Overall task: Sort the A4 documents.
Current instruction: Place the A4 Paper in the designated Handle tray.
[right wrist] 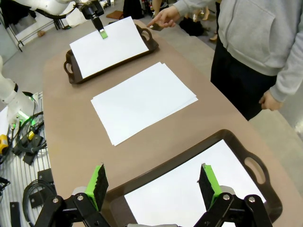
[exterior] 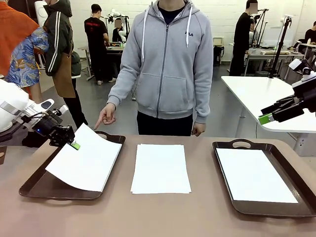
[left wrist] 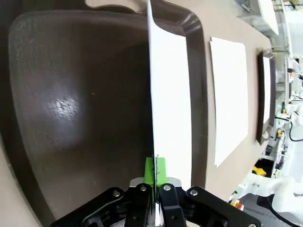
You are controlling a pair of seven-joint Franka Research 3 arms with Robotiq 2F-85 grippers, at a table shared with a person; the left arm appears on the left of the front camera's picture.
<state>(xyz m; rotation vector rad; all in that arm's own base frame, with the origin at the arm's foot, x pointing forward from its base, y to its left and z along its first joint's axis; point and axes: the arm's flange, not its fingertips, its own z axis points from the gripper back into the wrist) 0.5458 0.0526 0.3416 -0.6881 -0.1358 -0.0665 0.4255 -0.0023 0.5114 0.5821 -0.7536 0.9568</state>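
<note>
My left gripper [exterior: 74, 145] is shut on the near-left edge of one white A4 document [exterior: 86, 160], holding that side lifted over the left brown tray [exterior: 34, 185]. The sheet's other side rests on the tray. In the left wrist view the green pads [left wrist: 149, 171] pinch the sheet [left wrist: 170, 94] edge-on above the tray floor [left wrist: 71, 104]. A small stack of A4 documents [exterior: 160, 168] lies on the table between the trays. Another sheet [exterior: 254, 175] lies flat in the right tray [exterior: 237, 144]. My right gripper [exterior: 264, 116] hangs open in the air above the right tray, its fingers [right wrist: 100, 182] wide apart.
A person in a grey hoodie stands at the far side. One hand [exterior: 105, 117] points down at the left tray's far handle; the other hangs at the table edge. A second white table [exterior: 266, 94] stands behind on the right. Cables [right wrist: 28, 137] lie off the table's side.
</note>
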